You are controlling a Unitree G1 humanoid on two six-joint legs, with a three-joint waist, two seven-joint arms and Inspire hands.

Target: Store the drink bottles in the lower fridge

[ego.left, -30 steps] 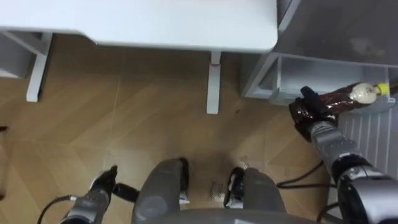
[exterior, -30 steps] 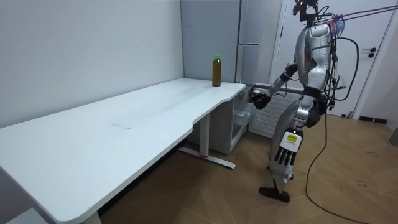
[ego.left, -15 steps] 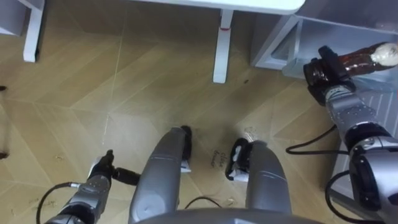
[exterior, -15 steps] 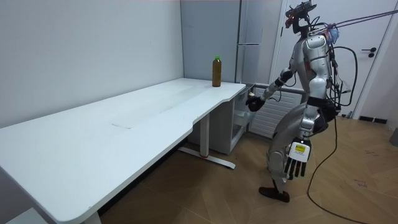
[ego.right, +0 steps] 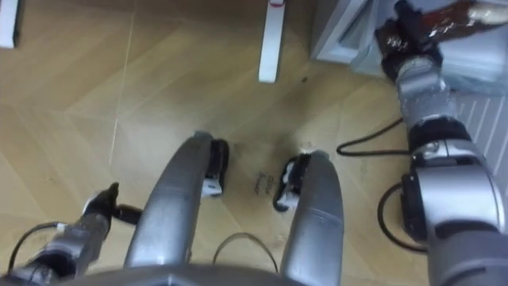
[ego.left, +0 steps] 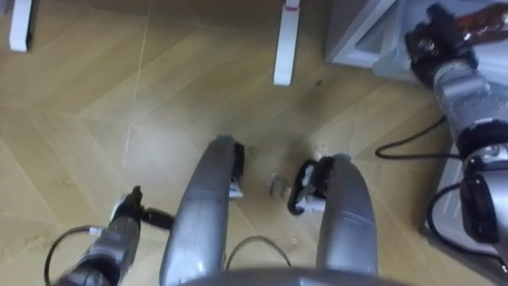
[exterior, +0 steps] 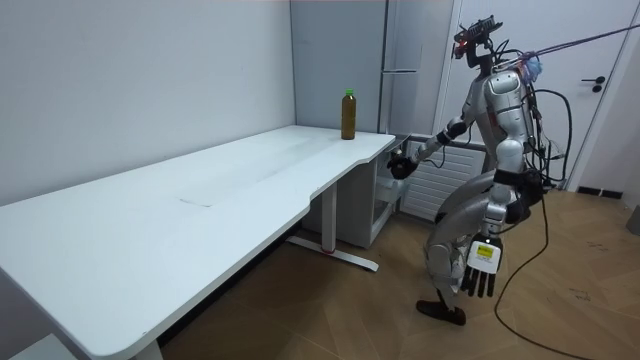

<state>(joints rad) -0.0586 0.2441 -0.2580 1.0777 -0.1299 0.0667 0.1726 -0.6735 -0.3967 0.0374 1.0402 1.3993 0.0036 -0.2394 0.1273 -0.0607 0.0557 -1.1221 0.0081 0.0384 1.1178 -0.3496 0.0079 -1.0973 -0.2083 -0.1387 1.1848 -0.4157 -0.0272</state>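
In the left eye view, the right hand (ego.left: pixel 432 49) is reaching to the top right corner. Its fingers are curling round a brown bottle (ego.left: pixel 481 22), which is lying on its side in the grip. The bottle is sitting at the mouth of the lower fridge (ego.left: pixel 359 36), whose pale open compartment is showing just beside the hand. A white table leg (ego.left: pixel 284 48) is standing on the wooden floor (ego.left: pixel 87 119) to the left of the fridge. The left hand (ego.left: pixel 125 224) is hanging low at the lower left, beside the robot's left leg; its fingers are hard to read here.

In the room view, the robot is standing with bent knees at the far end of the white table (exterior: pixel 200 210), facing the fridge and leaning toward it. Its right arm is stretching forward, with the right hand (exterior: pixel 398 166) in front of the open lower fridge (exterior: pixel 384 205), under the table's corner. The left hand (exterior: pixel 482 281) is dangling by the thigh with its fingers straight and holding nothing. A green-capped bottle (exterior: pixel 348 115) is standing upright on the table's far corner, well apart from both hands.

In the right eye view, the right hand (ego.right: pixel 405 41) is clasping the brown bottle (ego.right: pixel 459 16) at the top right, above a white radiator (ego.right: pixel 482 99).
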